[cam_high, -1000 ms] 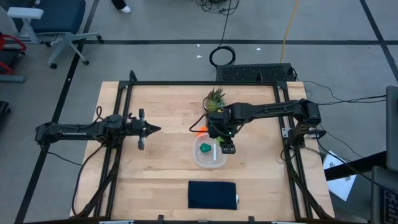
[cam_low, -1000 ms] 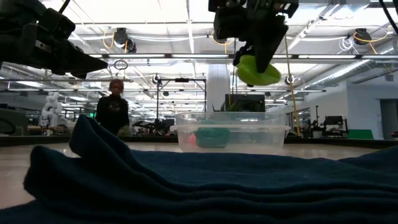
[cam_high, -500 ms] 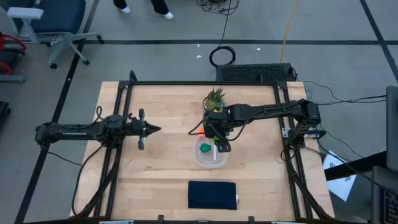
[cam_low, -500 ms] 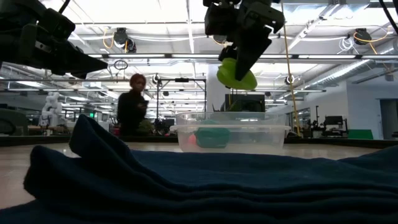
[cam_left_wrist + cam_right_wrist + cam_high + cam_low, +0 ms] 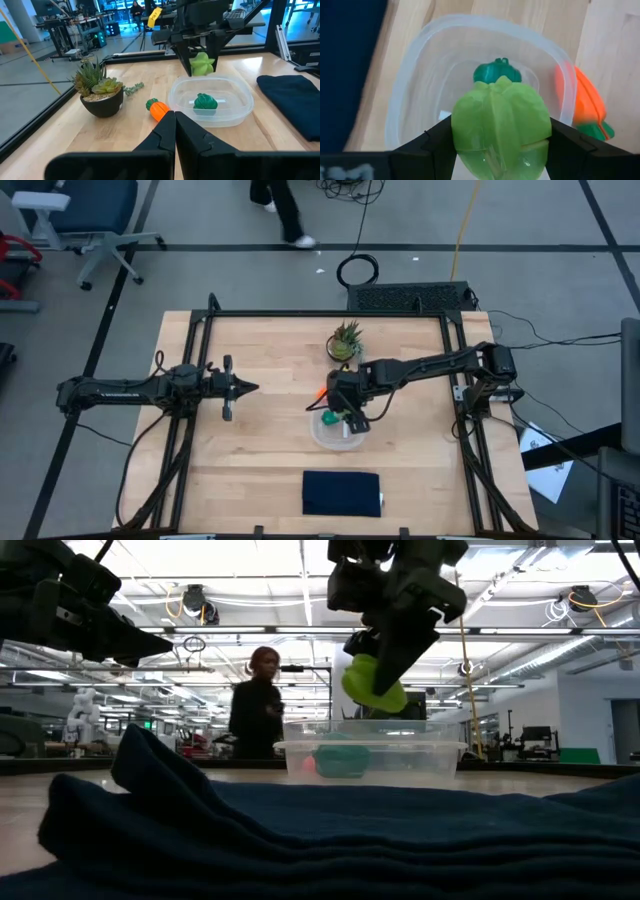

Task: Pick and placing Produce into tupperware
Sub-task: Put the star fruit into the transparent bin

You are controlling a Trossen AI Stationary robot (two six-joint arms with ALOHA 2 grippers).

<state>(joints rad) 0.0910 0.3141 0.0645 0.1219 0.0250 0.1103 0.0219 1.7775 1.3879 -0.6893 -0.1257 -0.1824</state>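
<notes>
My right gripper (image 5: 347, 417) hangs over the clear tupperware (image 5: 316, 436), shut on the light yellow-green toy pepper (image 5: 374, 686), which is above the rim (image 5: 370, 746). The dark green lump (image 5: 205, 101) lies on the tupperware's bottom. On the table, on the tupperware's far-left side, the orange carrot (image 5: 159, 109) lies flat. My left gripper (image 5: 246, 387) is shut on nothing and held above the table's left half, pointing right. My right gripper pinches the toy pepper by its two opposite sides (image 5: 462, 135) between both fingers (image 5: 427, 146). The fingers come from above, pointing down with a slight slant. The pepper is lifted clear, above the tupperware and the dark green lump (image 5: 496, 71).
A spiky potted plant (image 5: 345, 340) stands on the far side of the tupperware. A dark navy cloth (image 5: 342, 492) lies near the near edge. A person (image 5: 258, 705) walks in the room beyond the table. Bare wood shows between the two arms.
My right gripper, still shut on the toy pepper, has moved a little toward the table's left and come down toward the tupperware. The person in the background has walked across.
</notes>
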